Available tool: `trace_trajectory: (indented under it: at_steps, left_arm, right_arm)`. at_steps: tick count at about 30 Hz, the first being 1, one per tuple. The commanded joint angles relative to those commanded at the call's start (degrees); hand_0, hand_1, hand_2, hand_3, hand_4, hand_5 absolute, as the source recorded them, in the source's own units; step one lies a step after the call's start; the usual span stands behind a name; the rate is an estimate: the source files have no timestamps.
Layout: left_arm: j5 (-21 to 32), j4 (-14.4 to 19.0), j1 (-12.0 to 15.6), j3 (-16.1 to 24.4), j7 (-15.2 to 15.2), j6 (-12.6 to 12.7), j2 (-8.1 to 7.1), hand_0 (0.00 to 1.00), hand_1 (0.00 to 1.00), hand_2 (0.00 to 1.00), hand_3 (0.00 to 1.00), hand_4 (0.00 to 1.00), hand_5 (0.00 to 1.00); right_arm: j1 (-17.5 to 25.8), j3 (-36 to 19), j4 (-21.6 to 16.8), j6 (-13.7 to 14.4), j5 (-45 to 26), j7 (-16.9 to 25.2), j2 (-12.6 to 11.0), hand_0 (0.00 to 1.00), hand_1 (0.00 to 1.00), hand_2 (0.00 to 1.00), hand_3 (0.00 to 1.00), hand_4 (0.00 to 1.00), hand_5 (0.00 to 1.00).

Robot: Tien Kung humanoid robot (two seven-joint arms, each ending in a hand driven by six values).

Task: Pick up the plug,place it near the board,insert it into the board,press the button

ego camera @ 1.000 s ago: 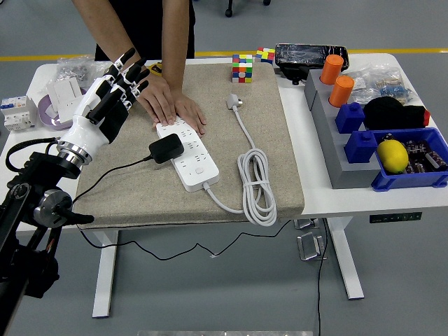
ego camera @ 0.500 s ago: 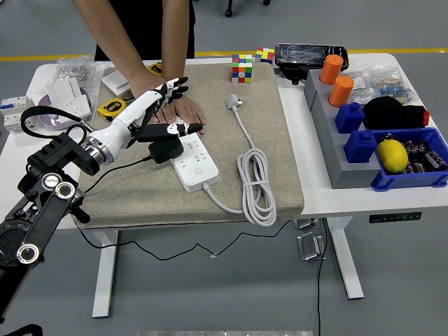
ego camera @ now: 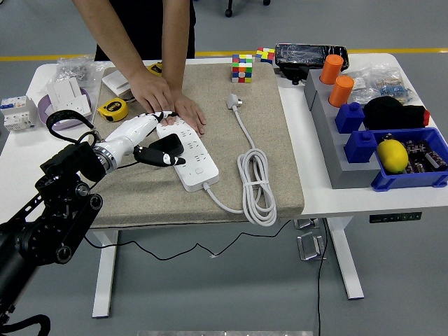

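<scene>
I read the black boxy plug adapter (ego camera: pixel 168 145) as light, rigid, smooth plastic, so likely to slip if pinched on its flat faces; I'd take it across its two short sides, clear of the thin black cable. It sits on the left edge of the white power strip (ego camera: pixel 187 154) on the beige mat (ego camera: pixel 273 133), apparently seated in a socket. The strip's long axis runs far-left to near-right; its white cord exits the near end. My left hand (ego camera: pixel 149 138) lies low over the adapter, thumb and fingers around it; I can't tell whether they're clamped. A person's hand (ego camera: pixel 164 105) presses the strip's far end flat.
</scene>
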State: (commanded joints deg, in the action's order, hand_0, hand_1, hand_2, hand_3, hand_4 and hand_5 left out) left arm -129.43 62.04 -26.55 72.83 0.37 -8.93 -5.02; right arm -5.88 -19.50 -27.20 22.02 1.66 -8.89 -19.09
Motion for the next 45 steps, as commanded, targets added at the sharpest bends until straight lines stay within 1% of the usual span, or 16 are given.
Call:
trace_trajectory:
  at_steps: [2, 3, 8, 9, 11, 15, 19, 21, 26, 27, 31, 33, 34, 39, 40, 45]
  left_arm:
    - [-0.57, -0.82, -0.11, 0.03, 0.52, 0.63, 0.17, 0.941, 0.962, 0.918, 0.907, 0.998, 0.418]
    - [-0.57, -1.45, -0.14, 0.05, 1.06, 1.14, 0.31, 0.873, 0.880, 0.841, 0.862, 0.998, 0.430]
    - [-0.57, -2.99, -0.09, 0.05, 4.37, 1.79, 0.80, 0.873, 0.880, 0.841, 0.862, 0.998, 0.430]
    - [-0.57, -3.12, -0.08, -0.04, 4.77, 1.83, 0.85, 0.819, 0.836, 0.815, 0.829, 0.998, 0.479]
    - [-0.57, -3.34, -0.14, -0.23, 5.48, 2.36, 1.03, 0.819, 0.836, 0.815, 0.829, 0.998, 0.479]
    - [-0.57, -3.89, -0.40, -0.19, 5.53, 2.92, 1.35, 0.805, 0.814, 0.796, 0.815, 0.998, 0.478]
    - [-0.57, -5.12, -0.76, -0.28, 5.69, 4.53, 2.00, 0.805, 0.814, 0.796, 0.815, 0.998, 0.478]
    - [-0.57, -5.83, -0.98, -0.10, 5.74, 4.60, 2.59, 0.798, 0.807, 0.774, 0.803, 0.998, 0.503]
    - [-0.57, -6.99, -1.20, -0.29, 5.63, 4.49, 3.26, 0.798, 0.807, 0.774, 0.803, 0.998, 0.503]
    - [-0.57, -7.36, -1.28, -0.33, 5.54, 4.62, 3.34, 0.790, 0.798, 0.760, 0.781, 0.998, 0.508]
    - [-0.57, -8.87, -1.65, -0.15, 4.97, 6.17, 3.79, 0.790, 0.798, 0.760, 0.781, 0.998, 0.508]
    - [-0.39, -9.37, -1.84, -0.03, 4.78, 6.90, 3.97, 0.790, 0.798, 0.760, 0.781, 0.998, 0.508]
    - [-0.09, -9.71, -1.95, 0.03, 4.71, 7.14, 4.04, 0.762, 0.770, 0.725, 0.748, 0.998, 0.527]
    - [1.10, -11.16, -2.20, 0.24, 4.33, 8.50, 4.23, 0.762, 0.770, 0.725, 0.748, 0.998, 0.527]
    - [1.11, -11.32, -2.22, 0.30, 4.27, 8.77, 4.29, 0.724, 0.741, 0.683, 0.701, 0.998, 0.533]
    - [0.61, -12.08, -2.60, 0.31, 4.19, 9.78, 4.42, 0.724, 0.741, 0.683, 0.701, 0.998, 0.533]
  right_arm:
    - [0.02, -0.04, 0.00, 0.00, 0.01, 0.02, 0.03, 0.879, 0.827, 0.805, 0.829, 0.998, 0.998]
    - [0.03, -0.04, 0.01, -0.01, 0.00, 0.03, 0.05, 0.879, 0.827, 0.805, 0.829, 0.998, 0.998]
    - [0.03, -0.07, 0.02, 0.00, 0.01, 0.01, 0.04, 0.879, 0.827, 0.805, 0.829, 0.998, 0.998]
    - [0.02, -0.07, 0.02, 0.01, 0.00, 0.01, 0.01, 0.879, 0.826, 0.805, 0.829, 0.998, 0.998]
    - [-0.03, -0.05, 0.02, 0.03, -0.03, 0.00, -0.05, 0.879, 0.826, 0.805, 0.829, 0.998, 0.998]
    - [-0.14, 0.05, 0.03, 0.04, -0.08, -0.01, -0.10, 0.879, 0.827, 0.805, 0.829, 0.998, 0.998]
    - [-0.17, 0.21, 0.01, 0.09, -0.09, 0.01, -0.13, 0.879, 0.827, 0.805, 0.829, 0.998, 0.998]
    - [-0.10, 0.37, 0.02, 0.07, -0.14, 0.00, -0.11, 0.879, 0.826, 0.805, 0.829, 0.998, 0.998]
    - [-0.01, 0.50, 0.01, 0.13, -0.11, -0.01, -0.11, 0.879, 0.826, 0.805, 0.829, 0.998, 0.998]
    - [-0.01, 0.52, 0.01, 0.15, -0.11, -0.02, -0.12, 0.879, 0.826, 0.805, 0.829, 0.998, 0.998]
    - [0.08, 0.72, 0.02, 0.17, -0.19, -0.05, -0.12, 0.879, 0.826, 0.805, 0.829, 0.998, 0.998]
    - [0.07, 0.80, 0.02, 0.17, -0.21, -0.06, -0.14, 0.879, 0.826, 0.805, 0.829, 0.998, 0.998]
    - [0.05, 0.80, 0.02, 0.18, -0.20, -0.06, -0.15, 0.879, 0.826, 0.805, 0.829, 0.998, 0.998]
    - [-0.03, 0.78, -0.01, 0.27, -0.17, -0.06, -0.17, 0.879, 0.826, 0.805, 0.829, 0.998, 0.998]
    - [-0.02, 0.78, -0.01, 0.28, -0.17, -0.06, -0.17, 0.879, 0.825, 0.805, 0.829, 0.998, 0.998]
    - [-0.02, 0.79, 0.01, 0.25, -0.22, -0.09, -0.14, 0.879, 0.825, 0.805, 0.829, 0.998, 0.998]
